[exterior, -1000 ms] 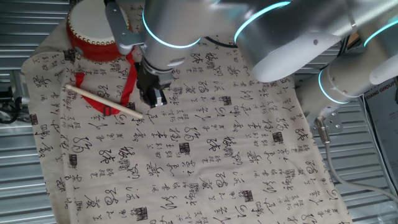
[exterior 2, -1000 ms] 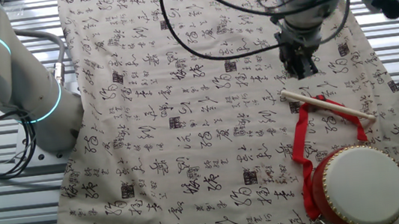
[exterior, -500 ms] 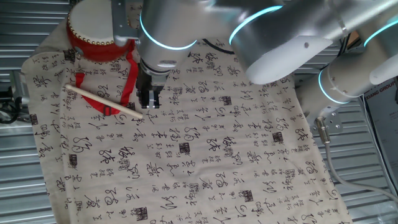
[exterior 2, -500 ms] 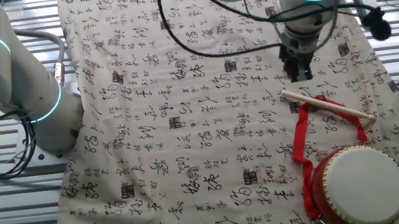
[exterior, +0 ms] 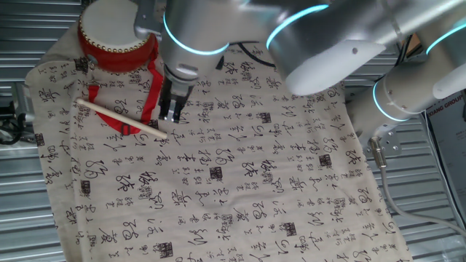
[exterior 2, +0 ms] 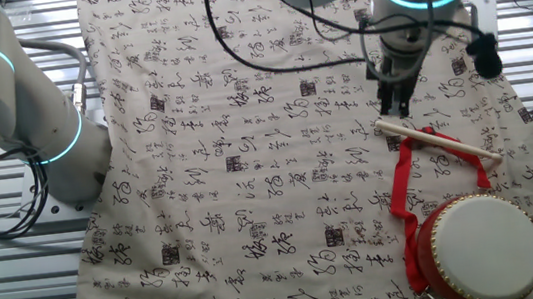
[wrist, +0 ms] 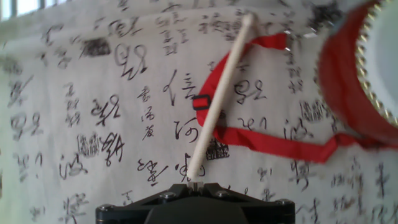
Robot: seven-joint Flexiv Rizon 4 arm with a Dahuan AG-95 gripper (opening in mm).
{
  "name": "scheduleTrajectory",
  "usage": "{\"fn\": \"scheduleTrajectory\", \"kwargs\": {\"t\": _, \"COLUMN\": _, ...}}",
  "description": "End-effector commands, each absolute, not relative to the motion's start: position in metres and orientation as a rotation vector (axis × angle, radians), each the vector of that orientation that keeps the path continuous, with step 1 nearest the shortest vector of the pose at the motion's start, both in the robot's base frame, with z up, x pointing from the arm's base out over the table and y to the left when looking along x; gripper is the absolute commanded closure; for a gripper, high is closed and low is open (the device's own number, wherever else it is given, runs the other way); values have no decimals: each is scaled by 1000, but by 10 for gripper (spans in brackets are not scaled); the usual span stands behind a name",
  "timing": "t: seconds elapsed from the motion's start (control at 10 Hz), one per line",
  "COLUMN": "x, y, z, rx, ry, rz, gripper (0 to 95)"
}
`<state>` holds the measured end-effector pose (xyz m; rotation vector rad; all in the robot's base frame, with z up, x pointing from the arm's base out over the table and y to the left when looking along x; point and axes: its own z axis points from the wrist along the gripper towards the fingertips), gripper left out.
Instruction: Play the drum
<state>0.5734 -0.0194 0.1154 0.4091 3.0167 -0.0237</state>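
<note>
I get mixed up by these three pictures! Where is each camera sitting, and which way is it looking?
One fixed view: high up, looking down at the cloth, with the drum far left; the arm and gripper show.
The other fixed view: the opposite side, drum near right; the gripper and the same arm's base at the left show.
Hand view: on the hand, looking along the stick; only a dark bottom edge of the hand shows.
All three share the drum, stick and red strap.

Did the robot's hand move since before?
Yes. The gripper slid toward the near end of the stick, which stayed put on the cloth.
</note>
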Motion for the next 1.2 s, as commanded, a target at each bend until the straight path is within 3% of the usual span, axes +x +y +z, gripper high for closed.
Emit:
{"fn": "scheduleTrajectory", "kwargs": {"t": 0.1, "x": 573, "y": -31, "z": 121, "rx": 389, "ry": 3021, "rz": -11, "gripper": 950}}
{"fn": "scheduleTrajectory", "kwargs": {"t": 1.2, "x": 603, "y": -27, "z": 85, "rx": 388, "ry": 3011, "rz": -12, "gripper": 950}}
